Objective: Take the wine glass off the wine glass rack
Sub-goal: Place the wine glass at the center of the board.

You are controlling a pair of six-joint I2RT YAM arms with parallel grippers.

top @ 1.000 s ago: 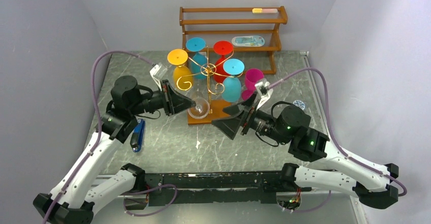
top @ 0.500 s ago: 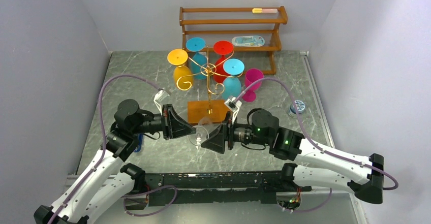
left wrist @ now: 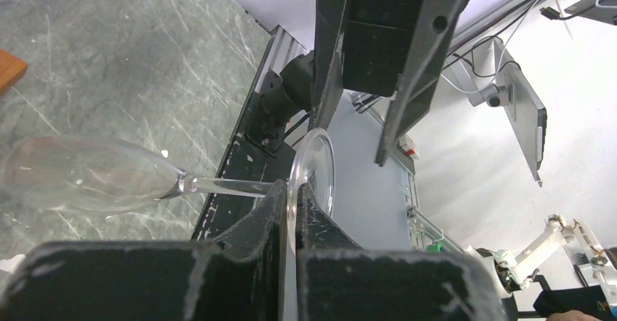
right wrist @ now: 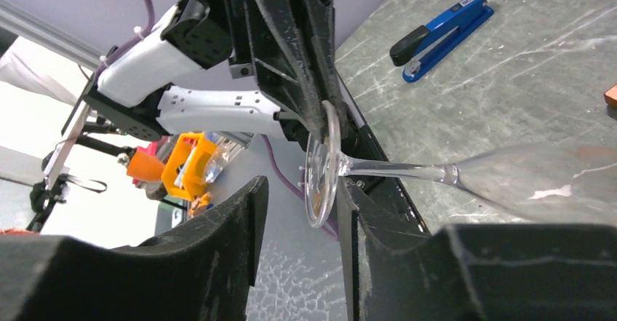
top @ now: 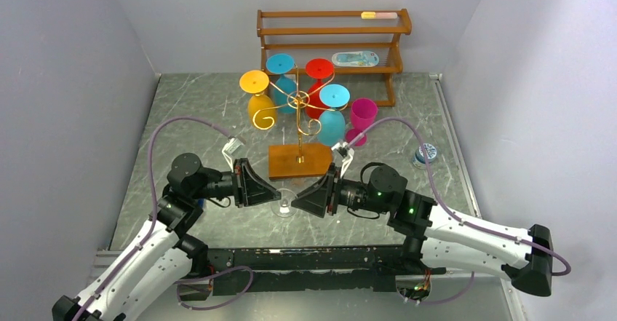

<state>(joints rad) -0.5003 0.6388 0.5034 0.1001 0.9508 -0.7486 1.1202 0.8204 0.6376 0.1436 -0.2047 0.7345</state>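
Note:
The clear wine glass [top: 284,204] hangs upside down well above the table, off the gold wine glass rack [top: 298,105] and in front of its wooden base [top: 298,161]. My left gripper [left wrist: 291,199] is shut on the rim of the glass's round foot [left wrist: 314,167]; the bowl [left wrist: 80,183] points down toward the table. My right gripper [right wrist: 300,190] faces it from the other side, open, with the foot [right wrist: 321,162] between its fingers. One finger [right wrist: 348,204] sits close against the foot; the other stands clearly apart.
Yellow [top: 256,95], blue [top: 280,73], red [top: 319,77] and teal [top: 332,113] glasses hang on the rack. A magenta cup [top: 361,116] stands beside it, a wooden shelf [top: 331,37] behind. A blue stapler [right wrist: 440,33] lies on the table.
Both arms came back from the rack toward the near edge, the left carrying the clear glass. The right gripper's jaws narrowed around the foot.

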